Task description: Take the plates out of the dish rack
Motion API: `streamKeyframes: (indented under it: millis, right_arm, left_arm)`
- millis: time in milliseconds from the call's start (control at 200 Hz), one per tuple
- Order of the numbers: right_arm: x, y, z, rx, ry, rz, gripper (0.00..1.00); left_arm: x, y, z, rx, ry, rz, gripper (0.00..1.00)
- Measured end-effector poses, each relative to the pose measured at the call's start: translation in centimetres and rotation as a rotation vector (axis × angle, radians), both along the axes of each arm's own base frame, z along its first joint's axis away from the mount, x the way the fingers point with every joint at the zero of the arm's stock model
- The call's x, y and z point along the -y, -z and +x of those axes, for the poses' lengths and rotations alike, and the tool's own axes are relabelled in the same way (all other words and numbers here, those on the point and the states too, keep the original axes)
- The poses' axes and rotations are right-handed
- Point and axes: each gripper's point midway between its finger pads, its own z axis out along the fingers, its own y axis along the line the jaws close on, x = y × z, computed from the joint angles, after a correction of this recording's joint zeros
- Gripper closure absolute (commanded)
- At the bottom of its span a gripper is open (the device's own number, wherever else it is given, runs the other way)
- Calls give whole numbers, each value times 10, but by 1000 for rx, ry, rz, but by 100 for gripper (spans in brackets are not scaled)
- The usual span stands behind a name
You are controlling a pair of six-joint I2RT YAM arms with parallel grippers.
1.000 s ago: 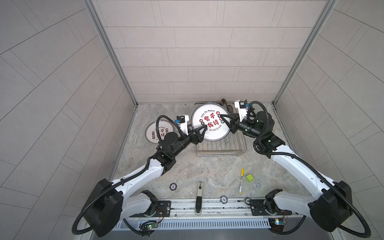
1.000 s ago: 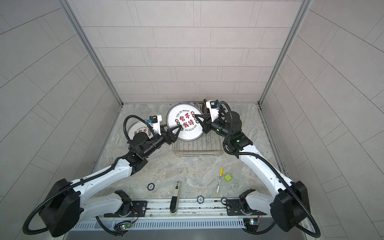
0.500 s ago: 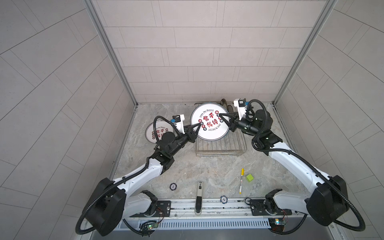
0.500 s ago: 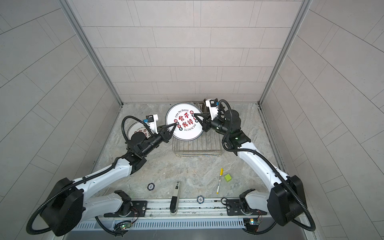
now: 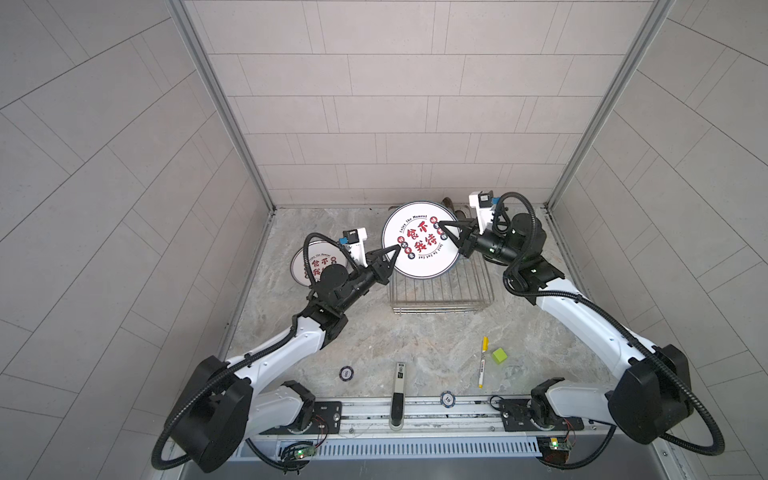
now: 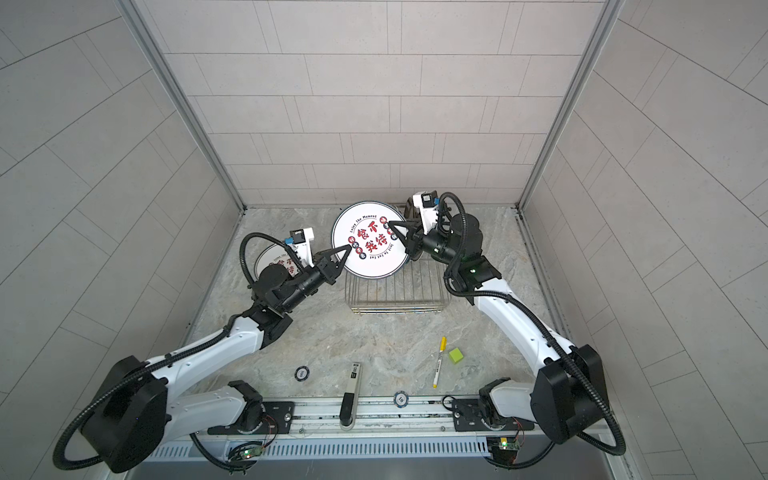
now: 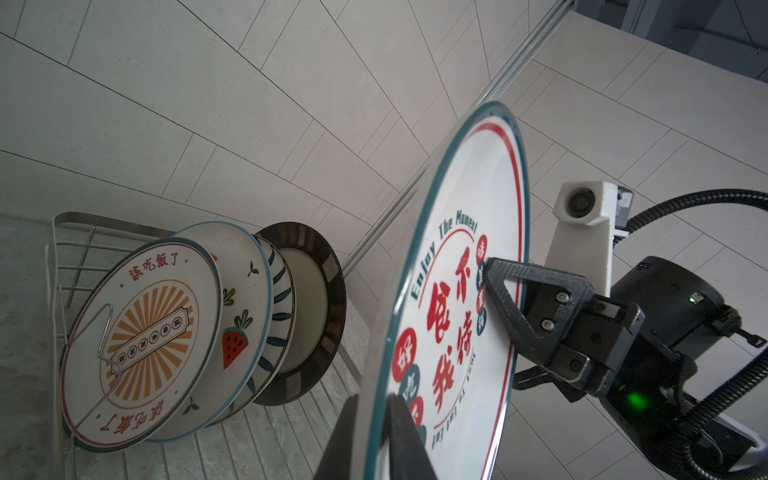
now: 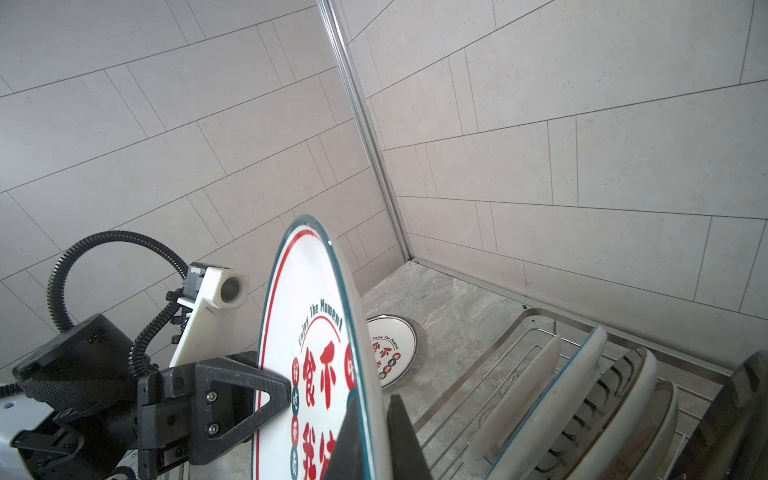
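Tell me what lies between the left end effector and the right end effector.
The raised red-character plate: left end effector and right end effector grip opposite rim edges, shown in both top views.

Robot lab booth: tiled walls (image 5: 395, 104), marble tabletop (image 5: 415, 336), mounting rail (image 5: 361, 411).

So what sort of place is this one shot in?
Likely a robot test cell, not a kitchen: panelled walls box in a tabletop, the left arm and right arm sit on a front rail, and the dish rack shares it with a marker and cube.
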Motion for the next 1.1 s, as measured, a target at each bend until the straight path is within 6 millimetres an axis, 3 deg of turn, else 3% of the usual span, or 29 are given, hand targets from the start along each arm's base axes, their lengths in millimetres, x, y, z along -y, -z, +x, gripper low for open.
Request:
streamKeyframes:
  millis: [105, 310, 380, 445, 475, 490, 831, 1096]
  right_arm:
    - [1, 2, 4, -4, 20, -9, 73]
    - [-1, 23, 12, -54, 48, -50, 62]
    - [-2, 25, 12, -60, 48, -59, 49]
    - [-4, 27, 10, -65, 45, -63, 29]
    - [-5, 27, 10, -69, 46, -62, 4]
    - [-5, 27, 10, -66, 43, -62, 1]
    - [0, 30, 16, -90, 97, -65, 0]
    - [24, 30, 6, -44, 216, -71, 0]
  left_arm:
    - [1, -1, -1, 5, 3, -2, 97]
    - [0, 3, -2, 8, -19, 38, 98]
    - [-1, 3, -2, 12, -25, 50, 98]
    - [-2, 6, -2, 6, -31, 59, 98]
    - [-2, 7, -1, 2, -33, 62, 98]
    - [-2, 7, -1, 1, -34, 63, 98]
    - [-17, 12, 10, -28, -89, 37, 99]
    - [-26, 11, 16, -47, -119, 2, 99]
